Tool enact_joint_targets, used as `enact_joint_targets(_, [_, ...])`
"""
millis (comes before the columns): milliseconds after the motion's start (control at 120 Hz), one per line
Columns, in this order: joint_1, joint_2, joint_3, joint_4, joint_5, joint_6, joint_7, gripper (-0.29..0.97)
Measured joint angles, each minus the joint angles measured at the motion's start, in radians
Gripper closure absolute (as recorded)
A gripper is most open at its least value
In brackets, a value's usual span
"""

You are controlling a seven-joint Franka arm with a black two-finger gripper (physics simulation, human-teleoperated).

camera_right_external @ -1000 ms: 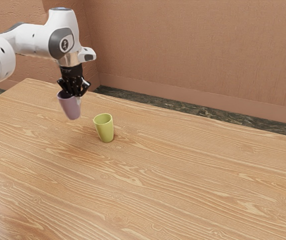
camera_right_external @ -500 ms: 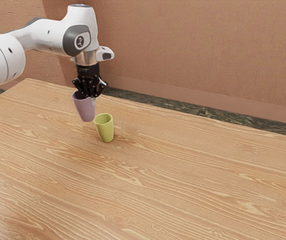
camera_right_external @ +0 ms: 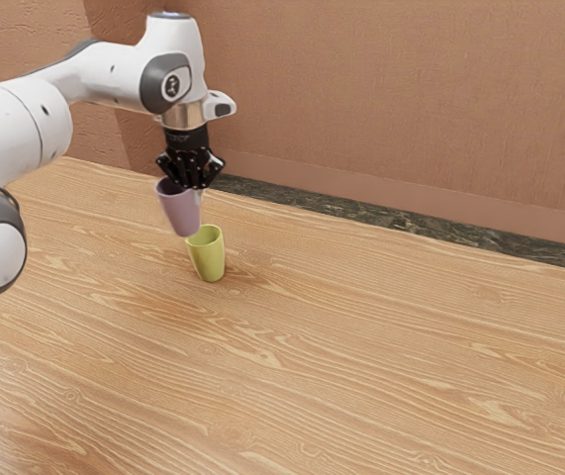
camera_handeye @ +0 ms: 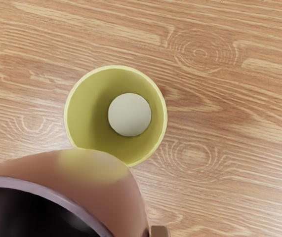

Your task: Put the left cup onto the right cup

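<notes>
Wood-grain counter (camera_right_external: 361, 346) carries an upright yellow-green plastic cup (camera_right_external: 206, 253) (camera_handeye: 81, 113), mouth up. White robot arm (camera_right_external: 84, 79) reaches in from the exterior view's left, with a mauve plastic cup (camera_right_external: 180, 210) (camera_handeye: 96, 182) tilted in the air, just above that rim's left side. Black two-finger tool (camera_right_external: 187, 184) clamped on the mauve plastic cup's rim

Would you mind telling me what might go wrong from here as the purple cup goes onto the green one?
The purple cup hangs tilted in the tool, not centred over the green cup; lowering now might strike its rim and tip it. The tool grips only the purple cup's rim, so a knock could twist it loose.
</notes>
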Motion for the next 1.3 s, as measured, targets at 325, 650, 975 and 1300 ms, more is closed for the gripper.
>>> enact_joint_targets(325, [0.009,0.046,-0.011,0.034,0.000,0.033,-0.011,0.78])
enact_joint_targets(650, [0.018,0.077,-0.012,0.061,0.001,0.068,-0.017,0.78])
enact_joint_targets(975, [0.018,0.128,-0.012,0.123,0.002,0.086,-0.020,0.78])
enact_joint_targets(1300, [0.018,0.139,-0.012,0.135,0.003,0.090,-0.022,0.78])
